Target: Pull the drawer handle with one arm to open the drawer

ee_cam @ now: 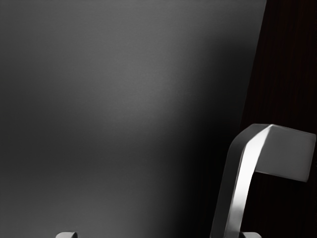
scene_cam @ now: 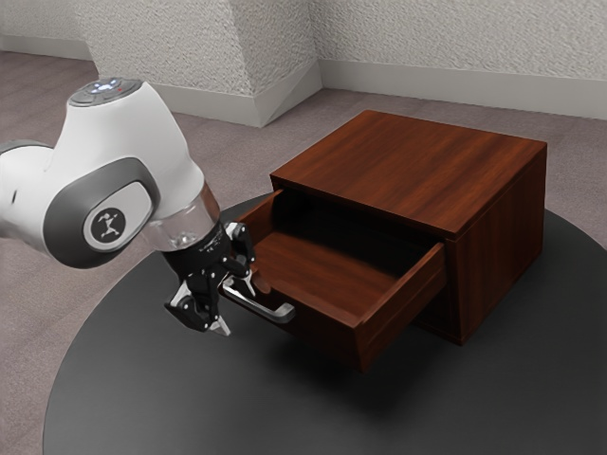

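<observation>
Most of the job looks done to me. The drawer point(scene_cam: 403, 303) stands well out of the cabinet point(scene_cam: 417, 161) on the round dark table point(scene_cam: 455, 398), and its inside floor is open to view and bare. My gripper point(scene_cam: 223, 296) is at the handle point(scene_cam: 270, 306), on the end of the bar nearer the exterior view's left. The fingers stand wide apart with the thin metal bar running between them. I read that as a hook on the bar, not a clamp, since I cannot see both fingers pressing it from two sides. What is left is small, by my judgement. It may take a little more pull if the slide has travel to spare (I cannot tell from here where its stop lies), and then backing the hand off the bar.

The exterior view gives me the whole picture. It shows how far the drawer front has cleared the cabinet's mouth, the dark gap behind it, the white arm point(scene_cam: 104, 209) coming in low from the exterior view's left, and the spread of the fingers.

The wrist view gives me only the last of that, but it does show the handle point(ee_cam: 247, 168) up close. I can see its bright bent end, where the bar turns in toward the dark wood of the drawer front point(ee_cam: 292, 74), with the grey tabletop out of focus beyond it. That confirms the hand sits right by the bar's end and not at its middle.
</observation>
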{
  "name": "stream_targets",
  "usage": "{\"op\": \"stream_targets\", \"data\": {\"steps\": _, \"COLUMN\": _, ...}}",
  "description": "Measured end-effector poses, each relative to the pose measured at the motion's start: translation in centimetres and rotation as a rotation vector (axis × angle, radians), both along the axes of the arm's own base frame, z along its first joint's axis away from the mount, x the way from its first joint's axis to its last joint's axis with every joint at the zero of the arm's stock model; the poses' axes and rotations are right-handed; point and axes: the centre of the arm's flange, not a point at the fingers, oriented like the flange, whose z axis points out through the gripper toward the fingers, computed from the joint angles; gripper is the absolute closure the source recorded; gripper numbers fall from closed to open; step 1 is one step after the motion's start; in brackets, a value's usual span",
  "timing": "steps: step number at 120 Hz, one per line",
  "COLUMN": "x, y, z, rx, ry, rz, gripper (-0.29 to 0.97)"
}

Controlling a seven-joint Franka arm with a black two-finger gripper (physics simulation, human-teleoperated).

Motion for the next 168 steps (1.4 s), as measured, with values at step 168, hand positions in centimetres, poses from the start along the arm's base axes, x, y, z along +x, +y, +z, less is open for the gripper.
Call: {"op": "stream_targets", "data": {"steps": 168, "x": 0.9, "y": -9.5, "z": 13.6, "rx": 0.018, "ry": -0.212, "rz": -0.155, "gripper": 0.16}}
